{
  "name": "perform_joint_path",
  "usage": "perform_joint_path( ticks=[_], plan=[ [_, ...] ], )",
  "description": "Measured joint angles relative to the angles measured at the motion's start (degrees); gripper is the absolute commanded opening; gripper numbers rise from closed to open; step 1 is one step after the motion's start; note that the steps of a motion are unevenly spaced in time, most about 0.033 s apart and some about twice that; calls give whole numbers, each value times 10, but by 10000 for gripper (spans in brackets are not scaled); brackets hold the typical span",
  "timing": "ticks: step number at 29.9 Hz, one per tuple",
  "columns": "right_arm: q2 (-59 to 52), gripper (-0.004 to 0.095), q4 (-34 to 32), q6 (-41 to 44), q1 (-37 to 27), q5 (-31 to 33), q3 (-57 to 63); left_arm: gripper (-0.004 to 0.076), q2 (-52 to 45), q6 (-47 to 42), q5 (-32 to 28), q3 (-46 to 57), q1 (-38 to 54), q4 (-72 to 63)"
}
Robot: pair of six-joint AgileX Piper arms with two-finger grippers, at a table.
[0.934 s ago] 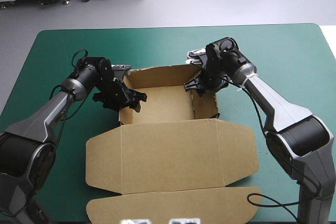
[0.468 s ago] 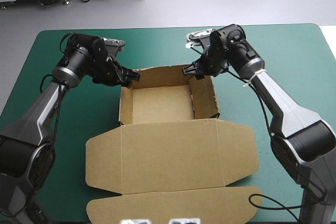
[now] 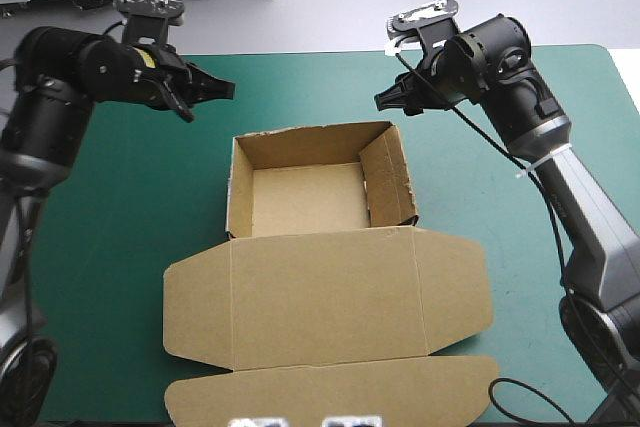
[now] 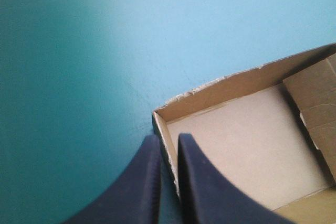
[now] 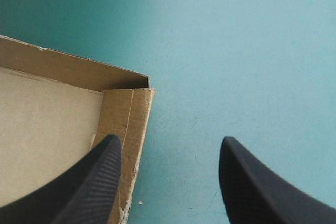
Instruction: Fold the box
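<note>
Both arms risen off the brown cardboard box (image 3: 305,197), now centred between them: left gripper (image 3: 222,90) pinched empty, right gripper (image 3: 384,100) splayed.

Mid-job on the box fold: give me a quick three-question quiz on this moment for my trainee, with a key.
1. True or false: the left hand and the right hand both grip the box.
2. The lid is: A) flat on the teal-green cover; B) standing upright; C) folded over the box.
3. Which hand is open?
Key: 1 false, both hover clear of the box, beyond its far corners. 2 A. 3 The right hand; the left hand is shut.
</note>
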Motion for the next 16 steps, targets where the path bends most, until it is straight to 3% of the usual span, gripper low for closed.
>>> perform_joint_path(
  ticks=[9,16],
  plan=[
    [-1,512,27,16,0,0,0,-9,-182,18,1,16,0,-5],
    [2,511,52,29,-8,0,0,-9,-333,31,1,186,0,-15]
  ],
)
